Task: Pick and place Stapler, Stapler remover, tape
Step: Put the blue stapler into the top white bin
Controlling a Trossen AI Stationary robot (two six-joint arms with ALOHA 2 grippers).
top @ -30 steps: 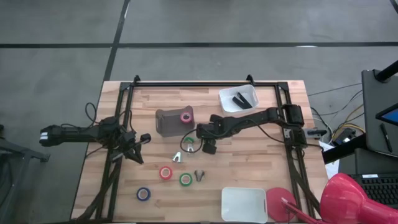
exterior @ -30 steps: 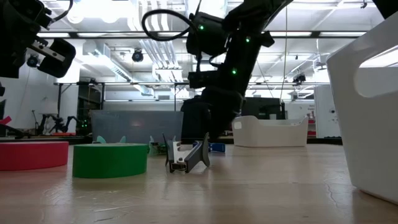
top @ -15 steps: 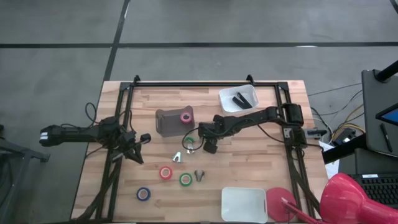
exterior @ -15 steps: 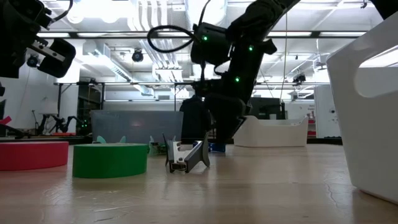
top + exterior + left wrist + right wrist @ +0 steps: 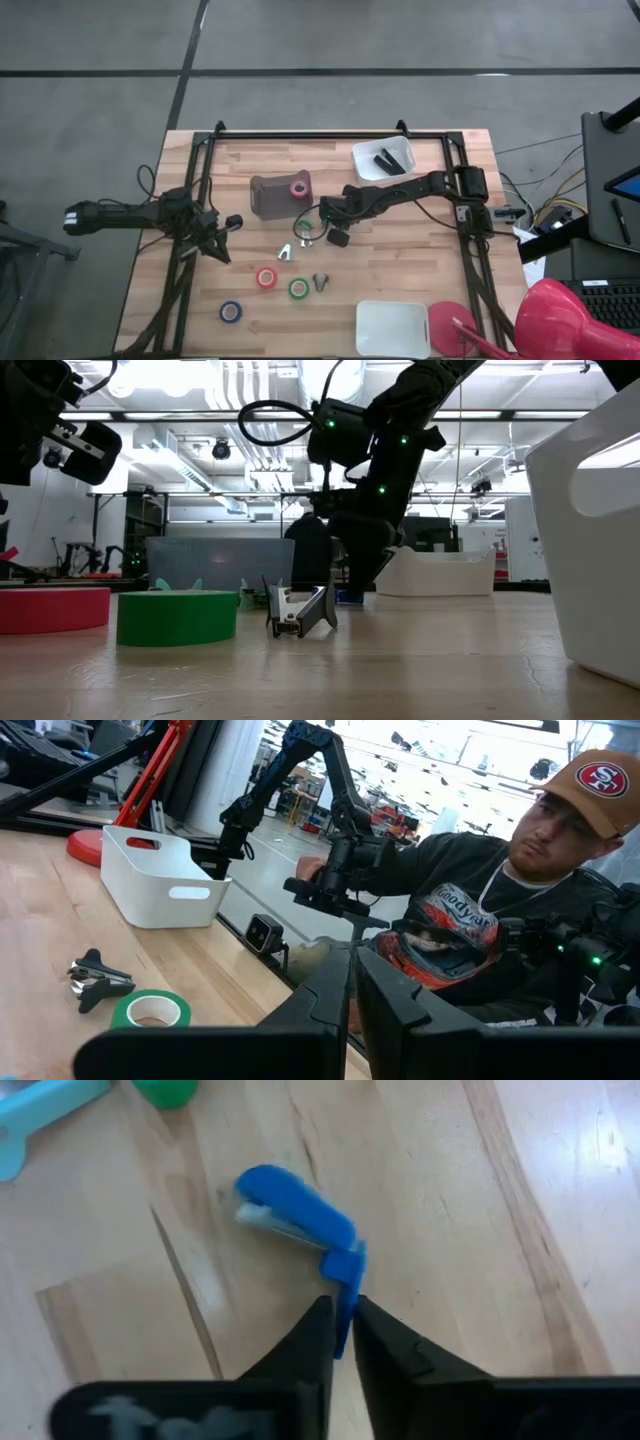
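In the left wrist view, a person's dark sweatshirt [image 5: 470, 925] carries the word "GOODYEAR" across the chest, and the tan cap [image 5: 592, 782] wears a red oval "SF" logo. No other writing is legible.

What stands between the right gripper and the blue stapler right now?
Nothing visible. The right gripper is already shut on the rear end of the small blue stapler, which lies on the wooden table.

Glossy blue plastic stapler [image 5: 296, 1217], matt wooden table [image 5: 450, 1200]
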